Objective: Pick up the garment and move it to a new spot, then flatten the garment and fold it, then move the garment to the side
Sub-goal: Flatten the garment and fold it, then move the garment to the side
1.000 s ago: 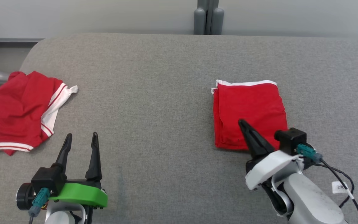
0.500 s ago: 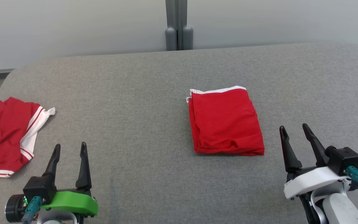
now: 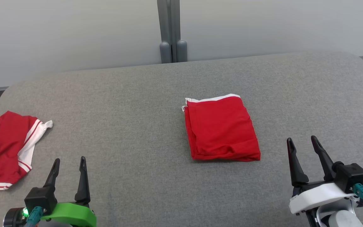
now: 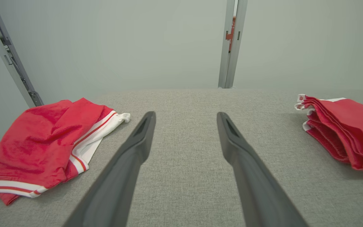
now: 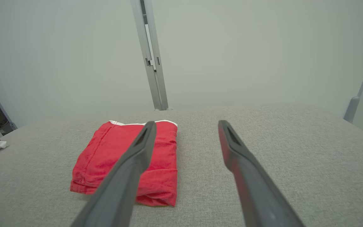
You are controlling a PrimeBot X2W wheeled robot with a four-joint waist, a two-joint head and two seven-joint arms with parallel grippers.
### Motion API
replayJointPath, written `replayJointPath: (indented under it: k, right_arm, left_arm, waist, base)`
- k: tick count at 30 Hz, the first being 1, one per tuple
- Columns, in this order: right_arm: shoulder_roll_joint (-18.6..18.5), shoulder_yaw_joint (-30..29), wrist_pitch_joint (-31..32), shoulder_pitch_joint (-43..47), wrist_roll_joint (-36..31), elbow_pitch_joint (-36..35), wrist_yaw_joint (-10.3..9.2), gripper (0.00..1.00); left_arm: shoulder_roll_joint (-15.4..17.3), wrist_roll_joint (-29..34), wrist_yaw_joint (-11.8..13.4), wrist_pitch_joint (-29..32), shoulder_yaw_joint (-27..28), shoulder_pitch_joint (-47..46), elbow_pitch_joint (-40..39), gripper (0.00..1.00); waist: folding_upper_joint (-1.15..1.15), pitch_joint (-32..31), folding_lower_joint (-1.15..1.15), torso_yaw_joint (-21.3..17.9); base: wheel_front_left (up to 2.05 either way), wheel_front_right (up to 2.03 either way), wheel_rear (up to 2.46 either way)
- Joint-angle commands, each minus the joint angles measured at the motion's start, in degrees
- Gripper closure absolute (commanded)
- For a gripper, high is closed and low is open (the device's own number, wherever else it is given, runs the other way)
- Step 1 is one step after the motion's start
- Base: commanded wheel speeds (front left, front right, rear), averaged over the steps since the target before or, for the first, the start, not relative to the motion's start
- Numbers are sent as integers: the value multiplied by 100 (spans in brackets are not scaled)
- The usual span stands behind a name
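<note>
The garment [image 3: 221,129] is red with a white band along its far edge. It lies folded into a neat rectangle on the grey padded table [image 3: 131,104], right of centre. My right gripper [image 3: 301,140] stands open at the lower right, a short way to the right of the garment and apart from it, with nothing between its fingers. In the right wrist view the garment [image 5: 102,157] sits ahead and to the left of the open right gripper [image 5: 186,123]. My left gripper [image 3: 69,160] is open and empty at the lower left, and the left wrist view shows the garment [image 4: 342,126] far to its right.
A second red garment with white stripes [image 3: 5,151] lies crumpled at the table's left edge, left of my left gripper [image 4: 186,115]. A grey post [image 3: 169,31] stands behind the table against a pale wall. The table's corners are rounded.
My right gripper has opened and drawn back from above the folded garment to the lower right. The head camera has shifted. The left gripper has stayed open.
</note>
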Motion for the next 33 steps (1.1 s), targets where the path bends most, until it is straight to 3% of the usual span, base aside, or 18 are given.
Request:
replayJointPath:
  k: [1, 33]
  right_arm:
    - [25, -5, -17, 92, -62, -35, 0, 0]
    - [143, -58, -17, 217, -311, 149, 0, 0]
  left_arm:
    - [46, 41, 35, -1, 1, 68, 11, 0]
    - [152, -123, 226, 247, -116, 321, -421, 0]
  waist:
    - [0, -34, 0, 32]
    - [0, -172, 0, 200]
  base:
    - [0, 0, 0]
    - [0, 0, 0]
